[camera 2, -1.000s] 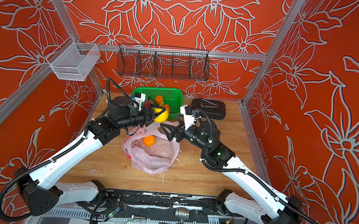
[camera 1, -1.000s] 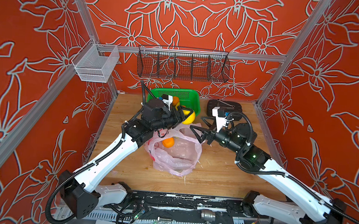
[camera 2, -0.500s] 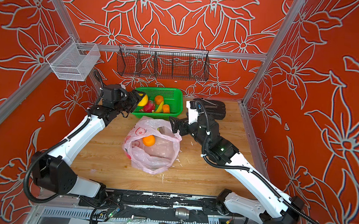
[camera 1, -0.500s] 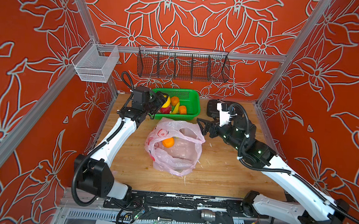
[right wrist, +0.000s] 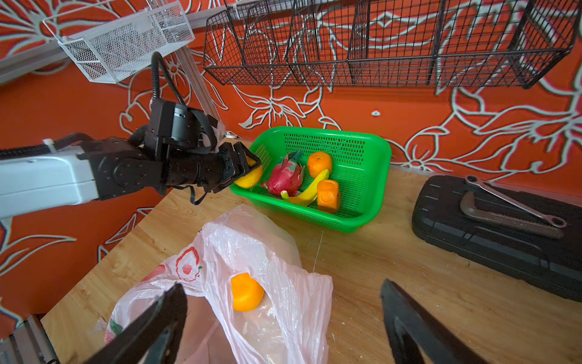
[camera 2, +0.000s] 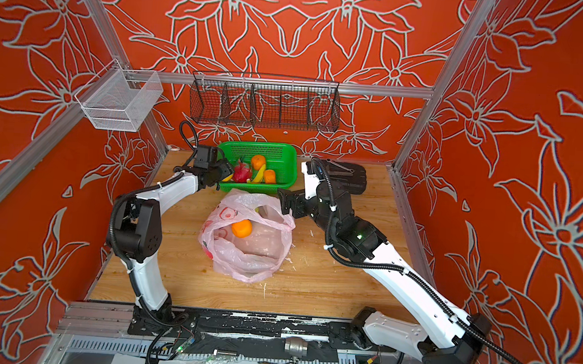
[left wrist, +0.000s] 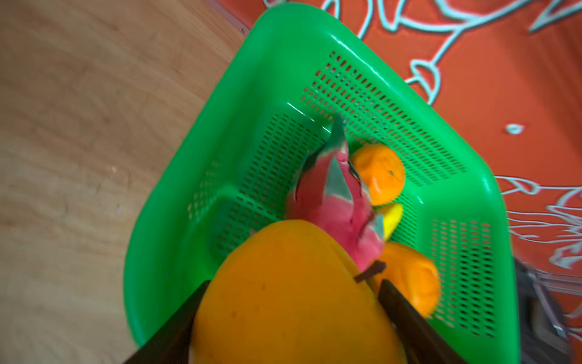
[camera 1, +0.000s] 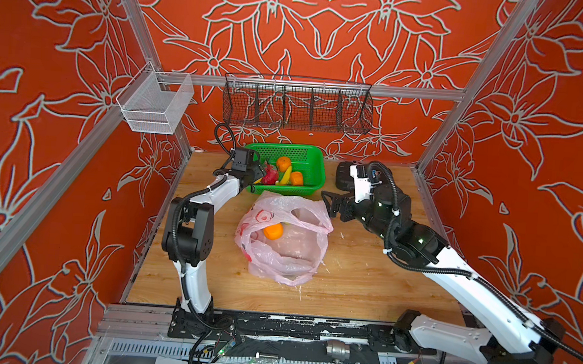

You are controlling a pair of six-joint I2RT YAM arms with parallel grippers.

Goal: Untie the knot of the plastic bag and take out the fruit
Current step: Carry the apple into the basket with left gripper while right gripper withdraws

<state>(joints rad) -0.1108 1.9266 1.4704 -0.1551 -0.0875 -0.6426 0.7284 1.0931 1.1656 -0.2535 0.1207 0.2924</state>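
Left wrist view: your left pincer [left wrist: 294,282] is clamped on the yellow fruit [left wrist: 283,315], just above the green basket [left wrist: 176,176].
In a top view this fruit hangs over the basket's left near corner. The plastic bag [camera 1: 288,260] lies open in the middle, one orange [camera 1: 273,231] inside. Your right pincer [camera 1: 329,203], jaws wide apart and empty, hovers at the bag's far right edge; the orange lies left and near from it, but your left arm is the closer one.

Top views look down from above; both wrist cameras face the green basket [left wrist: 189,195].
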